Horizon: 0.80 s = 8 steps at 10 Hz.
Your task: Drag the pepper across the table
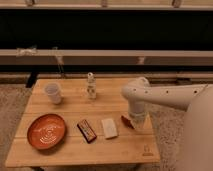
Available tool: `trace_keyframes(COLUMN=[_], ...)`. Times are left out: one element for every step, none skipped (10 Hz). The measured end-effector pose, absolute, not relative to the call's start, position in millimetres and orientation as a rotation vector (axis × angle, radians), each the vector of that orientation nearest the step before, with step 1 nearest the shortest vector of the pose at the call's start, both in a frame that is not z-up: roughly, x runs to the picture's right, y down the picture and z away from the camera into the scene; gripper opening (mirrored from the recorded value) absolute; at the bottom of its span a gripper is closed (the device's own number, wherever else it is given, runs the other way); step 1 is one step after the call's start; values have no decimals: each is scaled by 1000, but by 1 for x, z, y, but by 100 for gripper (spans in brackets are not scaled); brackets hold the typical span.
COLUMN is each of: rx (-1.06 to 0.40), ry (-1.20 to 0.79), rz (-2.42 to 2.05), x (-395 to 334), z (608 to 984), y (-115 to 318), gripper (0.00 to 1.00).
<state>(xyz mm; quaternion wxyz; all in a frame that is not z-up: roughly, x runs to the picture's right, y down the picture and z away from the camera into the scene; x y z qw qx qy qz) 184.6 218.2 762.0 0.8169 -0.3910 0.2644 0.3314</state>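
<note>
My gripper [136,119] is down at the table's [75,145] right side, dragging along the pepper [126,122], whose dark red end pokes out to its left, long axis slanting toward the front edge. A pale block [109,127] lies just left of the pepper, then a dark bar [87,130] and an orange plate [46,131], all in a leftward drag's path.
</note>
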Motion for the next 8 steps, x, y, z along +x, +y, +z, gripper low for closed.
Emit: trace_keyframes(rx=[-847, -855, -862, -875, -889, -904, -918, -935], ry=[583, 594, 604, 616, 627, 634, 641, 638], rz=[720, 730, 737, 741, 741, 738, 736, 737], x=[187, 190, 192, 195, 197, 198, 200, 202], z=[752, 747, 743, 737, 731, 725, 719, 712], y=[225, 229, 232, 236, 240, 244, 248, 252], gripper=[0, 4, 10, 21, 33, 43, 51, 63])
